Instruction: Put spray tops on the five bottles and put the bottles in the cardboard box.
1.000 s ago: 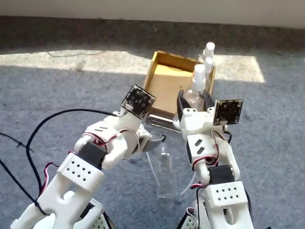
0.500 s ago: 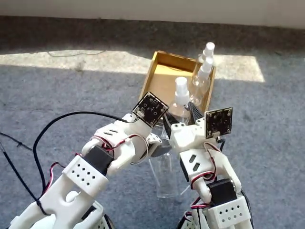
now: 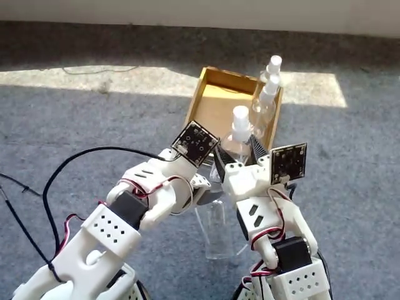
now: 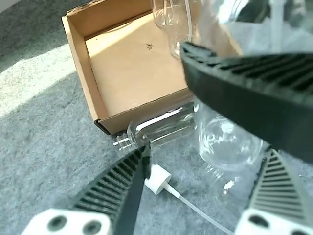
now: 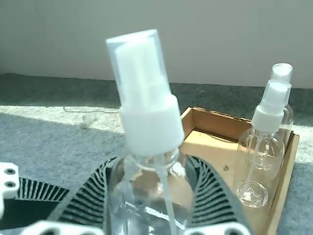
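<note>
My right gripper [image 3: 240, 150] is shut on a clear bottle [image 5: 146, 196] that carries a white spray top [image 5: 144, 98] and is held upright just in front of the cardboard box [image 3: 203, 94]. The left gripper [image 4: 208, 152] is open, its fingers [image 4: 120, 193] spread on either side of that bottle's base [image 4: 225, 142]. Two topped bottles [image 3: 267, 94] stand in the box's right side. An uncapped bottle [image 4: 161, 128] lies against the box front. A loose spray top [image 4: 157, 179] with its tube lies beside it. Another bare bottle [image 3: 216, 228] lies between the arms.
Grey carpet [image 3: 94, 119] spreads all around. The left half of the box floor [image 4: 142, 68] is bare. A black cable [image 3: 62, 162] loops over the carpet to the left of the left arm.
The right gripper has drawn the topped bottle back from over the box toward the left arm. The left gripper has edged right and is now around the bottle.
</note>
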`<move>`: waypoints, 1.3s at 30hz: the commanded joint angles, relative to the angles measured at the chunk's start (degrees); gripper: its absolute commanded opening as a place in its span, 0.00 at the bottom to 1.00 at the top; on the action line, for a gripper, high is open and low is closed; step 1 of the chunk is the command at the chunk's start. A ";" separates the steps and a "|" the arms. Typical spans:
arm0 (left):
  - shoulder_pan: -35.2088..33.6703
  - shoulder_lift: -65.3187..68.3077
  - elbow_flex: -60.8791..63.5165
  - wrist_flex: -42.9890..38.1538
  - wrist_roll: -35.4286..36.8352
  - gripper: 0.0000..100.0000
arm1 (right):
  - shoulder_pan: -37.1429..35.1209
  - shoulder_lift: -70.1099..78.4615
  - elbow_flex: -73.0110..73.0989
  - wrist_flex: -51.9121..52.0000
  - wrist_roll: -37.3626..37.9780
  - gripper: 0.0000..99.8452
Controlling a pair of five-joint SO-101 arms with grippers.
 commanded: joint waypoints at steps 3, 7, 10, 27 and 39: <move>5.32 -0.75 2.24 -1.23 -0.18 0.32 | 6.11 4.62 -3.82 -11.91 8.09 0.00; 5.14 -0.75 2.68 -1.32 -0.18 0.32 | 12.35 17.63 -4.26 -21.49 8.53 0.00; 5.05 -0.75 2.77 -1.23 -0.18 0.32 | 14.20 26.77 -4.35 -28.79 8.35 0.00; 5.05 -0.75 3.65 -1.32 -0.26 0.32 | 14.37 46.20 -4.35 -46.90 8.44 0.00; 5.05 -0.75 3.65 -1.32 -0.26 0.32 | 15.43 55.96 -4.35 -55.78 8.35 0.00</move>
